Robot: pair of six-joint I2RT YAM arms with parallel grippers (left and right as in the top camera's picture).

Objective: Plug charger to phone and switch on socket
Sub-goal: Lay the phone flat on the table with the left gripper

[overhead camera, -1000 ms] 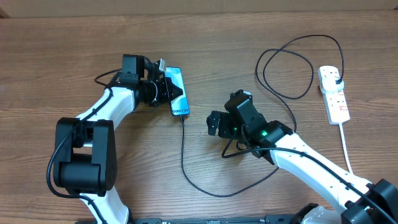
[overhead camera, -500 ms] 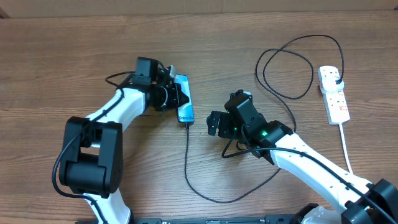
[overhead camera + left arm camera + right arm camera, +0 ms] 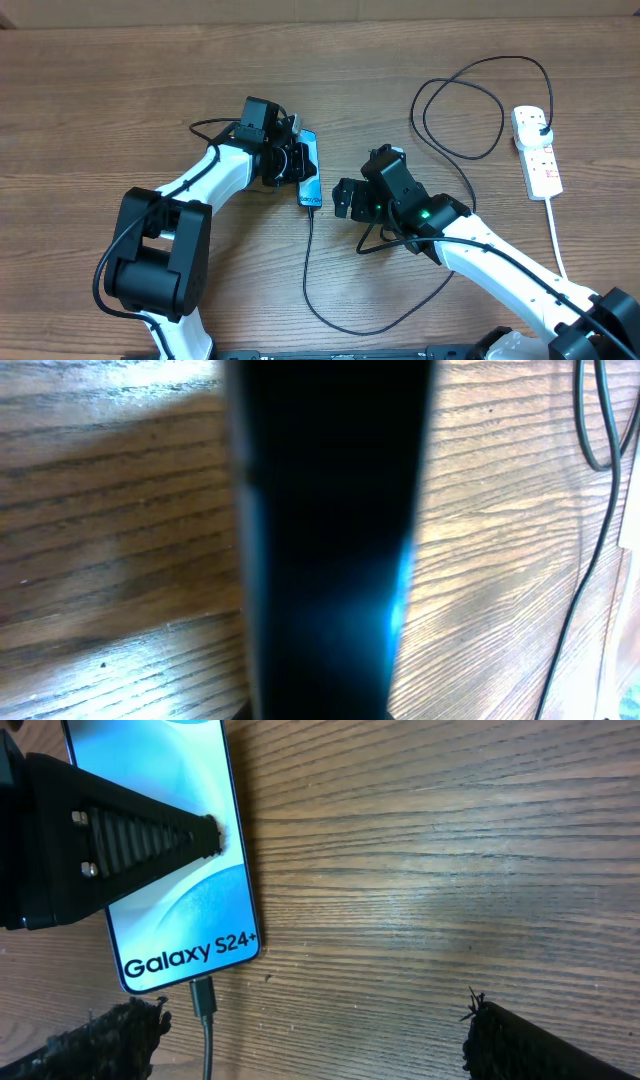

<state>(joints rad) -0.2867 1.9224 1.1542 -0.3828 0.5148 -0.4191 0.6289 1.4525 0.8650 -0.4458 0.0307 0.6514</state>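
My left gripper (image 3: 296, 163) is shut on the phone (image 3: 310, 170), one black finger (image 3: 120, 830) lying across its light blue screen. In the left wrist view the phone (image 3: 330, 540) fills the middle as a dark slab. The charger's small connector (image 3: 203, 995) sits in the phone's bottom edge under the "Galaxy S24+" text. Its thin black cable (image 3: 340, 322) loops over the table to a black plug (image 3: 541, 127) in the white socket (image 3: 537, 160) at the far right. My right gripper (image 3: 345, 198) stands open just right of the phone, with bare wood between its fingertips (image 3: 110, 1040).
The socket's thick white cord (image 3: 556, 235) runs down toward the table's front right. A big loop of charger cable (image 3: 470, 150) lies between my right arm and the socket. A stretch of that cable (image 3: 590, 540) shows at the right of the left wrist view.
My left gripper has carried the phone to the right, close to my right gripper, and the cable end has followed it. The right arm has stayed still and open.
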